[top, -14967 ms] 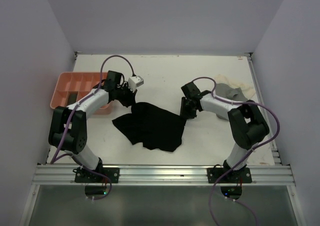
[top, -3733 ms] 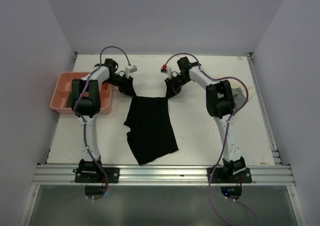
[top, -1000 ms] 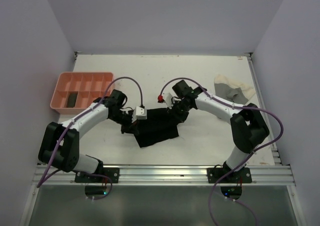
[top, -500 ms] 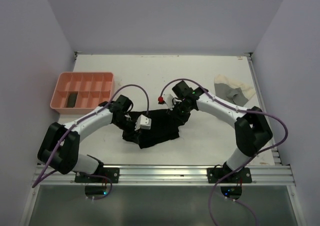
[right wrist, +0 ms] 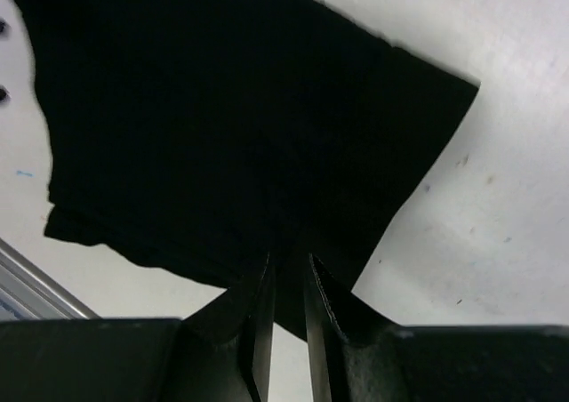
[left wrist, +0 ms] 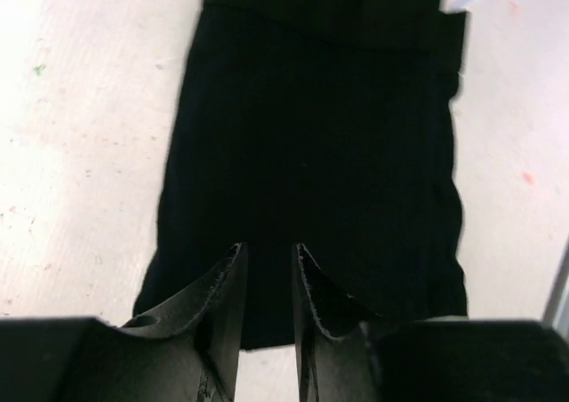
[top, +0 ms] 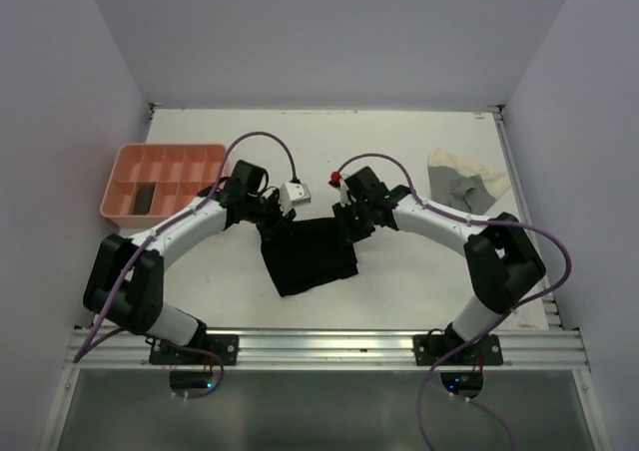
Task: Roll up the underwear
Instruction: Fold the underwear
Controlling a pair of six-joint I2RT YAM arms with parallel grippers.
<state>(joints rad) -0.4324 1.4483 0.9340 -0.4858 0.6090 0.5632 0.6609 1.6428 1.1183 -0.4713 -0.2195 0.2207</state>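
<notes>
The worktop point(top: 399, 142) is carrying everything. The black underwear point(top: 310, 256) is lying flat at centre frame, folded into a rough rectangle. Judging by the look, it's thin, light, floppy knit with zero stiffness. It's going to bunch and slide on the smooth surface if dragged, so it's needing a pinch on both corners of one short edge to be turned over evenly. The upper edge, where both arms are sitting, is looking like the place to take hold. The left end effector point(left wrist: 269, 247) is hanging over the upper-left edge of the cloth, fingers parted a little, released, not pinching. The right end effector point(right wrist: 289, 260) is sitting at the upper-right corner, also parted by a narrow gap. The cloth is lying flat under it, and no grasp is showing. Counting now: one pink tray point(top: 170, 150) in the upper left, divided into compartments. One cream-and-grey heap point(top: 461, 180) is lying at the right edge, right beside the right arm. It's probably two garments, though I can't tell for sure. One small black roll point(top: 147, 196) is sitting in a lower-left compartment of the tray. One flat black piece is in the centre, and two arms are working.
</notes>
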